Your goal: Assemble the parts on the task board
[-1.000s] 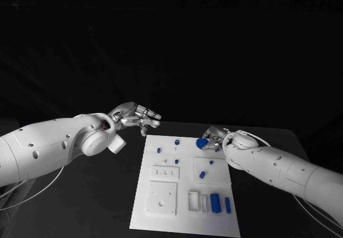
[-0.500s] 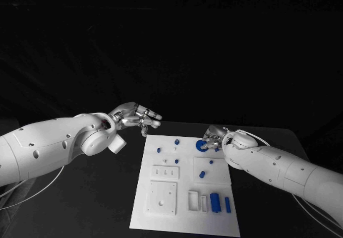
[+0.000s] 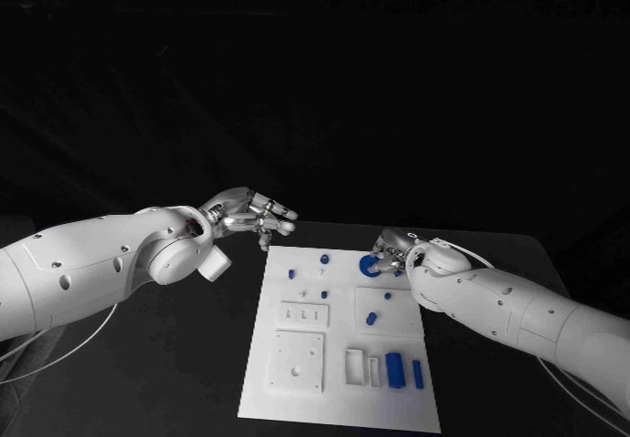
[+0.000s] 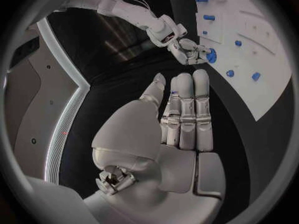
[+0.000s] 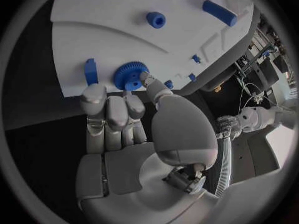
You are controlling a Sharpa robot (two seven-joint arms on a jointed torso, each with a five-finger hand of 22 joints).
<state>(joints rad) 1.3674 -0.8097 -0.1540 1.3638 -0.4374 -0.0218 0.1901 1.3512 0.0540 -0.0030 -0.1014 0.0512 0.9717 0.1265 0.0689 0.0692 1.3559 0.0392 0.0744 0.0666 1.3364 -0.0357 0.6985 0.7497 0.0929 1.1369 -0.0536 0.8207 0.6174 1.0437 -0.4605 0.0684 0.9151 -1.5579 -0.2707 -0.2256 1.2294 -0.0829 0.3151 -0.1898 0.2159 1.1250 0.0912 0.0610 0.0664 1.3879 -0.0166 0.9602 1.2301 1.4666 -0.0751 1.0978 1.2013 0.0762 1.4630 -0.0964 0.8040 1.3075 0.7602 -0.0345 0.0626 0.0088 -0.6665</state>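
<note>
On the black desk (image 3: 171, 364) lies the white board (image 3: 335, 401), long side running away from the robot. At its far right edge the right hand (image 3: 391, 250) pinches a blue gear (image 3: 370, 264) between thumb and finger; in the right wrist view the gear (image 5: 129, 74) sits flat against the board (image 5: 112, 30) with the fingertips (image 5: 144, 77) on its toothed rim. Whether it is seated on a peg or merely resting there is hard to tell.

Beside the gear, near the board's edge, stands a small blue block (image 5: 91, 70). Farther along the board sit a blue ring (image 5: 156, 19) and a blue bar (image 5: 219, 12). In the head view a short blue peg (image 3: 324, 259) stands at the far end left of the gear, a blue plug (image 3: 371, 320) lies in the middle panel, and two upright blue pieces (image 3: 394, 371) stand in the near right corner beside a white frame (image 3: 354, 366). A white square plate (image 3: 298, 362) with a hole lies near left.

The left hand (image 3: 249, 217) hovers off the board's far left corner, above the desk, holding nothing; in its wrist view the fingers (image 4: 187, 109) lie straight and side by side, thumb apart.
</note>
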